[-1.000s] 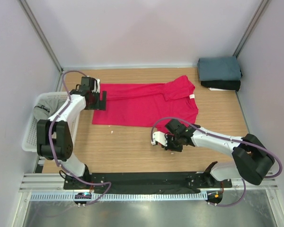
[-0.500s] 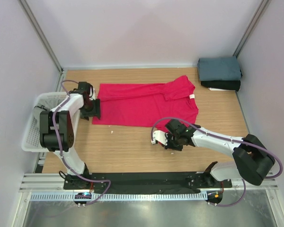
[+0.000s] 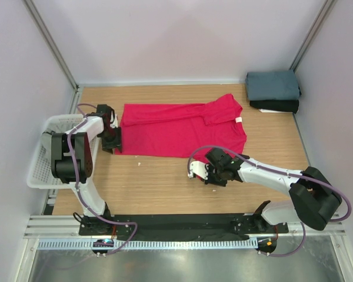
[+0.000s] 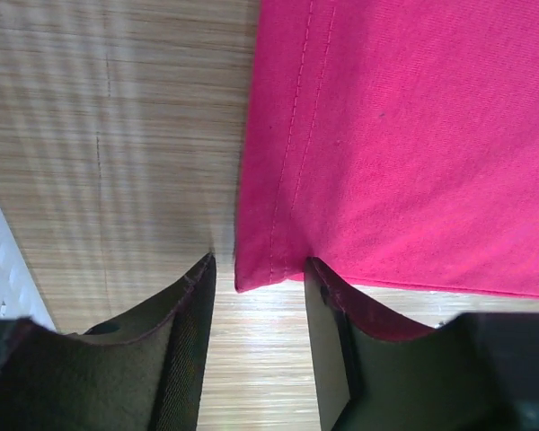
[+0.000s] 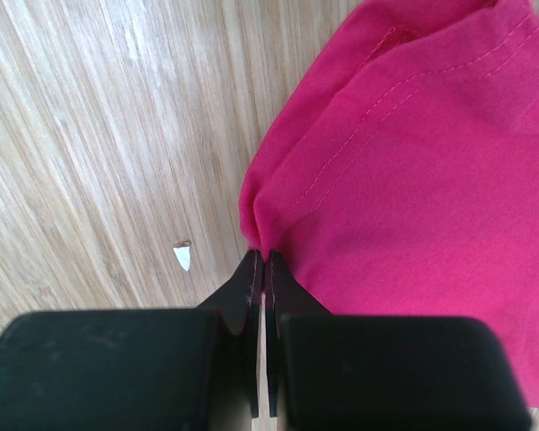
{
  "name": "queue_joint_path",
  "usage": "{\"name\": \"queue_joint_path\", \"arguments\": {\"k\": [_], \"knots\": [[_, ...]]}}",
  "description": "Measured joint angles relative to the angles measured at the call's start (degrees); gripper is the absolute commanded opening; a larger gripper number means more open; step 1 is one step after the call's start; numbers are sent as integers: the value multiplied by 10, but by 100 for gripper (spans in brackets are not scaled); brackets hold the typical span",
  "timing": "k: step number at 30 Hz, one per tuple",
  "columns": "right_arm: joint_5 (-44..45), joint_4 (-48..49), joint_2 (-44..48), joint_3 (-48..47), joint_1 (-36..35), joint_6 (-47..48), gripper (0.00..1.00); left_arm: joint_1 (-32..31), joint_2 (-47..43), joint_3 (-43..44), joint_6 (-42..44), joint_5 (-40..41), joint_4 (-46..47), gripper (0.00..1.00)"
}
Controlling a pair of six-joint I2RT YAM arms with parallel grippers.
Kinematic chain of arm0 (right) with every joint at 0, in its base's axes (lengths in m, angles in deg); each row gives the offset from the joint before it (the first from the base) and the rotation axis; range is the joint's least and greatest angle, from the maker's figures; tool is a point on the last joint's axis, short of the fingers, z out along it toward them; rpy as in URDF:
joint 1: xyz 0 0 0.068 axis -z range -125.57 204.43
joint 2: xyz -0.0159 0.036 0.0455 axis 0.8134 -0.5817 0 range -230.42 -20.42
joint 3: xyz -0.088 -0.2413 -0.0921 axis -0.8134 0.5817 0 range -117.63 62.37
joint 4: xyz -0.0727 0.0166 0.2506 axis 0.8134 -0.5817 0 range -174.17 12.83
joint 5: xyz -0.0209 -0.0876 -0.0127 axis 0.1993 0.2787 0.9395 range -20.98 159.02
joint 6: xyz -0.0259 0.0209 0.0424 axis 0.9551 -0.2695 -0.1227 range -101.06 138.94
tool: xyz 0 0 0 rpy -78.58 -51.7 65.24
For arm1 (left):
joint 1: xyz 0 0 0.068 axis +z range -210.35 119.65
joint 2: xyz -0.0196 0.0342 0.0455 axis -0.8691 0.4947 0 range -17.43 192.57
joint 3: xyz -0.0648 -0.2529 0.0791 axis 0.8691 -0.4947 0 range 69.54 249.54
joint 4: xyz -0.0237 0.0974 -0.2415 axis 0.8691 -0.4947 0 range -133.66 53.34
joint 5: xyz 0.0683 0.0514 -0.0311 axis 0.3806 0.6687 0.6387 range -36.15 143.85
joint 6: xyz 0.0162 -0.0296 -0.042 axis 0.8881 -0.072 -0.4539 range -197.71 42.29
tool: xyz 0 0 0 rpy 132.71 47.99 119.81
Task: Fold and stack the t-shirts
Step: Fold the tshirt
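We note left gripper (image 4: 256,274) jaws apart, straddling corner of red t-shirt (image 3: 176,132); right gripper (image 5: 262,262) clamped on its hem.

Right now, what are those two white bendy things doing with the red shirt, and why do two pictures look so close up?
They are two robot arms bolted to a wooden table. The big picture looks down from above. The two close ones come from little cameras on the arms' wrists. A red t-shirt lies spread out on it. The right gripper is pinched shut on one edge of it. The left gripper is open, with a corner of the shirt between its fingers. Far right sits a folded slate-blue t-shirt on top of a black t-shirt. A white basket stands at the left.
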Motion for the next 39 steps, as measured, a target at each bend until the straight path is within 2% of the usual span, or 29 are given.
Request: {"name": "queue_joint_path", "arguments": {"k": [4, 5, 8, 15, 20, 29, 39], "knots": [[4, 3, 0, 0, 0, -1, 1, 1, 2, 0, 0, -2, -1, 23], [5, 3, 0, 0, 0, -2, 1, 1, 2, 1, 0, -4, -2, 12], [13, 7, 0, 2, 0, -3, 1, 2, 3, 1, 0, -12, -2, 0], [44, 12, 13, 2, 11, -18, 1, 3, 0, 1, 0, -27, -6, 0], [57, 12, 42, -19, 70, -39, 2, 3, -31, 2, 0, -34, -17, 0], [59, 12, 26, -154, 173, -49, 1, 3, -50, 39, 1, -50, -35, 0], [52, 16, -68, -307, 240, -44, 1, 3, -39, 140, 0, -71, -69, 0]]}}
